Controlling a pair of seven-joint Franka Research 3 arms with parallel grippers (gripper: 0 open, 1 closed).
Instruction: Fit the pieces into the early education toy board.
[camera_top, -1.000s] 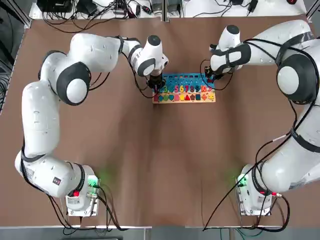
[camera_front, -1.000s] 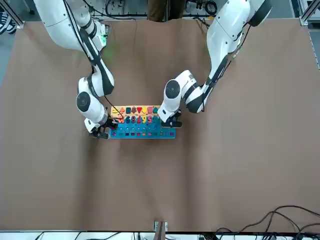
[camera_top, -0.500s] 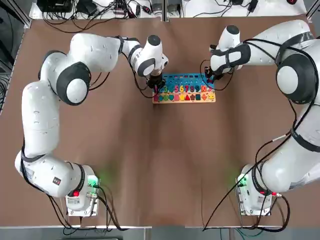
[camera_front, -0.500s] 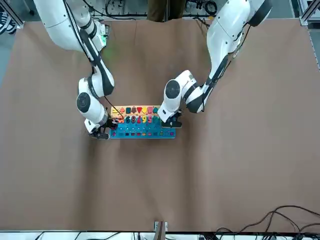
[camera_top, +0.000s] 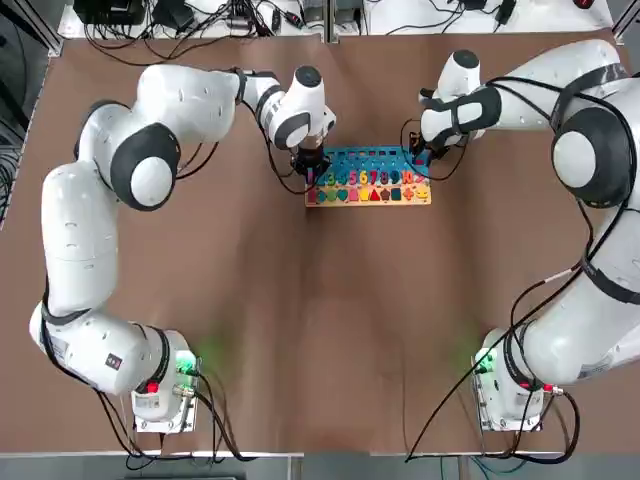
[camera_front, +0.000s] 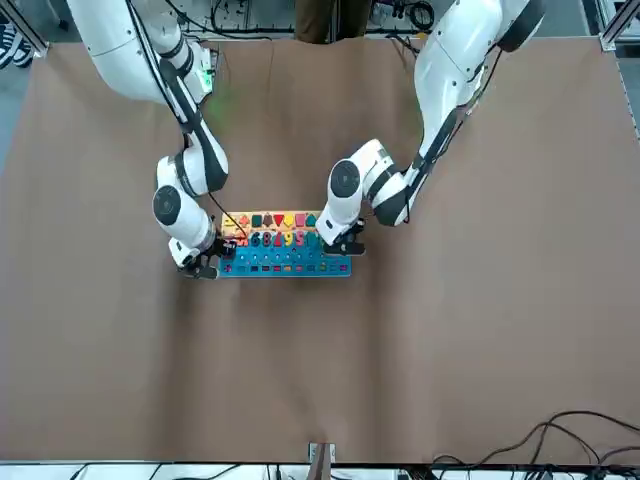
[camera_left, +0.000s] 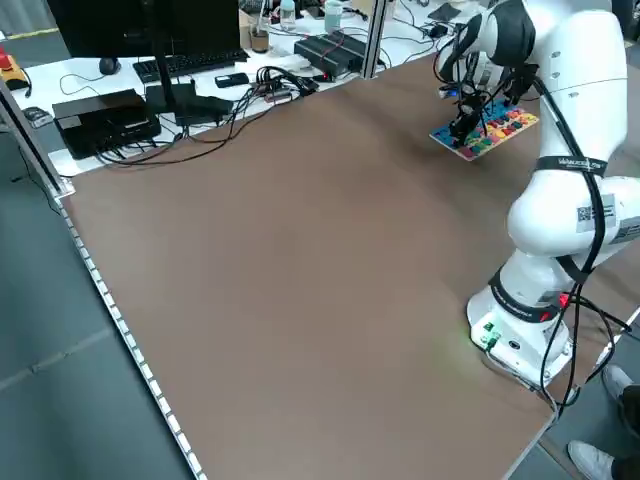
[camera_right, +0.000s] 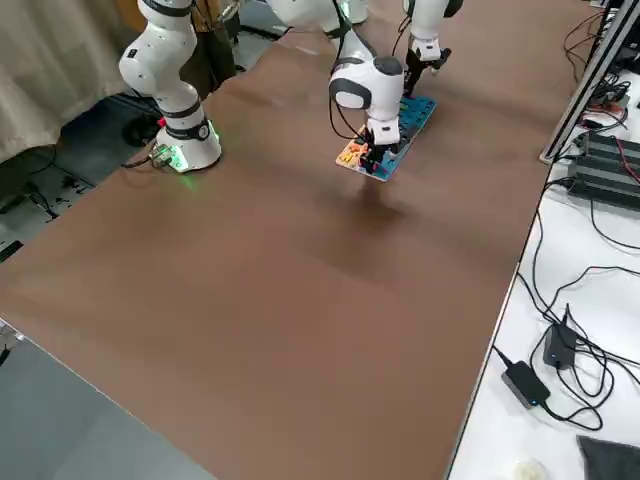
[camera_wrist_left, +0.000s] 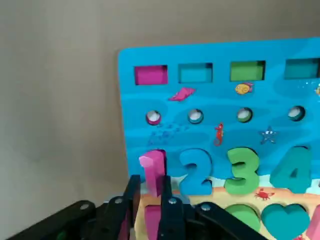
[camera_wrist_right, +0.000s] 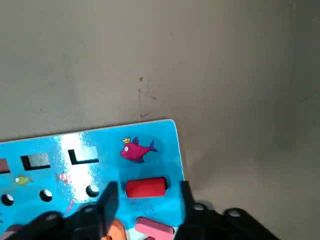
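Far left to start: reaching in over the brown table (camera_top: 250, 330) with the left gripper (camera_top: 312, 172), pointed down at the left end of the early education toy board (camera_top: 372, 158). Pinched in a narrow grip between its black fingers (camera_wrist_left: 131, 192): a pink piece (camera_wrist_left: 152, 170), standing upright at the start of the number row, just beside the blue 2 (camera_wrist_left: 196, 172) and above the board's light wood edge. Next along that row, a green 3 (camera_wrist_left: 242, 170) and a teal 4 (camera_wrist_left: 295, 170), seated below a line of small round holes and coloured rectangular slots in the blue top.

Centre: lying flat toward the far side of the table, long side running across, blue half away from the arms' bases, wood edge with its row of colourful geometric shapes toward them.

At right: hovering with the right gripper (camera_top: 418, 158) at the board's far right corner. Spread apart, with a clear gap on either side of a red piece (camera_wrist_right: 145, 187), lying flat on the blue surface just beside a printed red fish (camera_wrist_right: 136, 148). Touching neither finger (camera_wrist_right: 107, 197). Close by, nearer the wrist and partly hidden: a second pink piece (camera_wrist_right: 156, 228) and an orange piece (camera_wrist_right: 116, 231).
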